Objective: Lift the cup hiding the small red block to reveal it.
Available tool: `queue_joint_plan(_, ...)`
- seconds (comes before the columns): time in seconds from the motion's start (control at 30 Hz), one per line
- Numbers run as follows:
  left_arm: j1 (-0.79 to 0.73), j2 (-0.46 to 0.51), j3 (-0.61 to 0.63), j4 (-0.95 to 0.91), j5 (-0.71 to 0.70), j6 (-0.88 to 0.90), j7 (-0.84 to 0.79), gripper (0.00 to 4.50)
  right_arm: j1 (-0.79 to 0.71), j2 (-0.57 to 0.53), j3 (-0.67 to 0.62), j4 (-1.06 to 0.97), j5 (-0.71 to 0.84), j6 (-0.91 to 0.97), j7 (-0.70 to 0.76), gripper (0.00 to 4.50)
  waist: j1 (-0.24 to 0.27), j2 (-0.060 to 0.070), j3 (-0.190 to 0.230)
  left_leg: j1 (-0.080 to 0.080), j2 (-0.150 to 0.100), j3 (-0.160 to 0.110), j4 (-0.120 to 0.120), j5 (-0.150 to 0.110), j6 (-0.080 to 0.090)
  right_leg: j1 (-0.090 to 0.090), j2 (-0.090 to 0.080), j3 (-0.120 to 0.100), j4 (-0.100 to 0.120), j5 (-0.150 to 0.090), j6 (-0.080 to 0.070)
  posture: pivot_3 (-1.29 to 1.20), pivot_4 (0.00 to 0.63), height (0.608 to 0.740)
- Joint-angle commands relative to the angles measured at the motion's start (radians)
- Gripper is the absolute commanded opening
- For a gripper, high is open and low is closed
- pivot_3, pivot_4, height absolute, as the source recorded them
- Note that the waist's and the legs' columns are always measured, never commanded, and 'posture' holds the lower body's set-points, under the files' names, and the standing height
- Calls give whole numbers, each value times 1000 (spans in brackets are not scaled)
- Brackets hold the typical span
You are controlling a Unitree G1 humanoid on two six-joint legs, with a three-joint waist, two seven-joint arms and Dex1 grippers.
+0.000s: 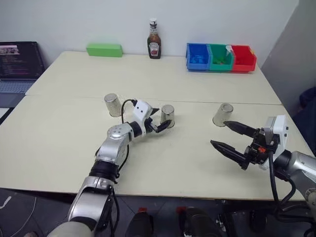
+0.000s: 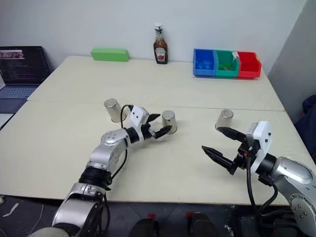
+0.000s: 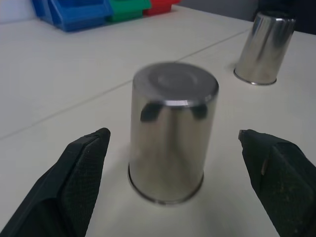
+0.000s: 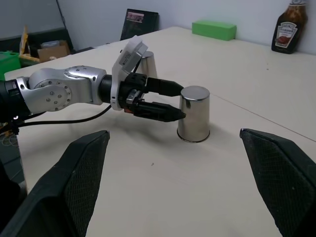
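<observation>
Three shiny silver cups stand upside down in a row across the table: the left cup (image 1: 113, 104), the middle cup (image 1: 168, 115) and the right cup (image 1: 223, 114). My left gripper (image 1: 161, 119) is open and level at the middle cup (image 3: 170, 133), one black finger (image 3: 74, 187) on each side and the tips just short of its wall. Nearer the front edge, a little short of the right cup, my right gripper (image 1: 219, 133) stands open and holds nothing. The small red block is hidden.
At the back of the table (image 1: 74, 148) stand a ketchup bottle (image 1: 154, 39), a green box (image 1: 104, 50) and blue (image 1: 197, 57), green (image 1: 220, 57) and red (image 1: 243, 58) bins. A laptop (image 1: 17, 64) sits off the far left edge.
</observation>
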Motion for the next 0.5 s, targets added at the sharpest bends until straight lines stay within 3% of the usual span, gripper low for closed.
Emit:
queue_joint_plan(0.03, -45, -30, -10, 91, 28, -78, -20, 4438, -11, -12, -32, -36, 26, -7, -15, 4500, 1, 0, 0, 0, 0, 0, 0, 0, 0, 0, 0, 0, 0, 0, 0, 0, 150, 740)
queue_joint_plan(0.27, -137, -64, 26, 270, 42, -174, -1, 4438, -4, -14, -35, -49, 37, -6, -41, 4500, 2, 0, 0, -1, 0, 0, 0, 0, 0, 0, 1, -1, 0, 0, 0, 0, 150, 740)
queue_joint_plan(0.5, -158, -69, 46, 324, 40, -213, -23, 3009, 10, -15, -37, -53, 36, -12, -45, 4500, 1, 0, 0, -1, 0, 0, 0, 0, 0, 0, 1, 0, 0, 0, 0, 0, 150, 740)
